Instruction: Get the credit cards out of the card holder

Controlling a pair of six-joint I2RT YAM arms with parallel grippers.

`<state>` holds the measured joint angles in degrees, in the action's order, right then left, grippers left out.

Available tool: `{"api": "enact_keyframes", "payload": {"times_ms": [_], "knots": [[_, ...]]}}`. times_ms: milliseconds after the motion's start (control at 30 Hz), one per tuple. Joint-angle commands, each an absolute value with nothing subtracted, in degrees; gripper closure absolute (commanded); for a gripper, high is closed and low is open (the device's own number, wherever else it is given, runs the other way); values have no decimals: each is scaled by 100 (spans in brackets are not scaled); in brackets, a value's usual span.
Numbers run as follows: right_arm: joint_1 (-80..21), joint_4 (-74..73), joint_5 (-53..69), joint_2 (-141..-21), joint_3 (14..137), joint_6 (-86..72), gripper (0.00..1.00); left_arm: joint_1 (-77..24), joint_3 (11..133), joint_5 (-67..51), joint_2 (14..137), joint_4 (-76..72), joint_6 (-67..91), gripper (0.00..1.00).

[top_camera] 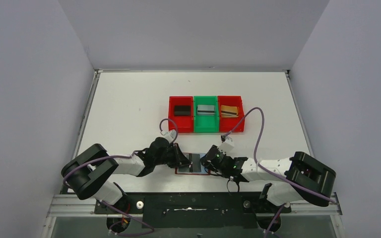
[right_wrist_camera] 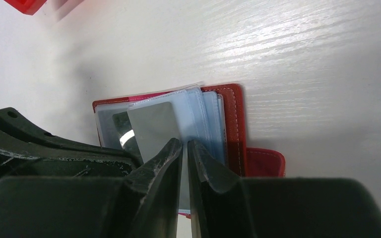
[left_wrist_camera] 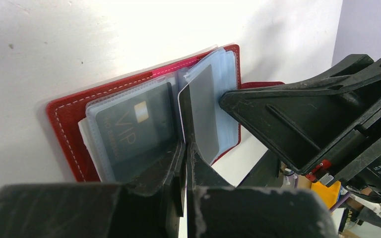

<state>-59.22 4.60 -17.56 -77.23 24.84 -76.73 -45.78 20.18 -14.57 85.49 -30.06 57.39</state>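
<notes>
The dark red card holder [top_camera: 184,171] lies open near the table's front edge, between both grippers. In the left wrist view its cover [left_wrist_camera: 64,119] is spread flat, and a dark VIP card [left_wrist_camera: 134,131] sits in a clear sleeve. A silver-grey card [left_wrist_camera: 201,111] stands up from the sleeves. My left gripper [left_wrist_camera: 186,147] is shut on the card's lower edge. My right gripper [right_wrist_camera: 185,145] is part open at a bluish sleeve [right_wrist_camera: 198,109], right beside the same silver-grey card [right_wrist_camera: 154,126]. From above, the left gripper [top_camera: 182,159] and the right gripper [top_camera: 208,161] meet over the holder.
Three bins stand in a row at mid-table. The left red bin [top_camera: 172,119] holds a black card, the green bin [top_camera: 206,126] a silver one, and the right red bin [top_camera: 230,125] a gold-tan one. Purple cables arc above both arms. Walls close in on both sides.
</notes>
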Motion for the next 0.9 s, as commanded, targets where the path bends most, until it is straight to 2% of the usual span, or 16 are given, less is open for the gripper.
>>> {"api": "enact_keyframes", "payload": {"times_ms": [0, 67, 200, 333, 667, 867], "knots": [[-5895, -140, -2065, -7606, 2294, -7665, 86, -4570, 2100, -1320, 8435, -2737, 5476, 100], [-5890, -126, -2059, -7586, 2292, -7657, 86, -4576, 2101, -1377, 8454, -2847, 5496, 97], [-5897, -20, -2030, -7626, 2258, -7655, 86, -4578, 2092, -1475, 8455, -3073, 5556, 83], [-5897, 53, -1994, -7660, 2251, -7633, 86, -4596, 2008, -1542, 8485, -3318, 5694, 78], [-5897, 187, -1942, -7661, 2206, -7642, 85, -4627, 1701, -1407, 8901, -3940, 5992, 77], [-5897, 209, -1952, -7600, 2151, -7674, 85, -4631, 1447, -1244, 9079, -4445, 6192, 84]]}}
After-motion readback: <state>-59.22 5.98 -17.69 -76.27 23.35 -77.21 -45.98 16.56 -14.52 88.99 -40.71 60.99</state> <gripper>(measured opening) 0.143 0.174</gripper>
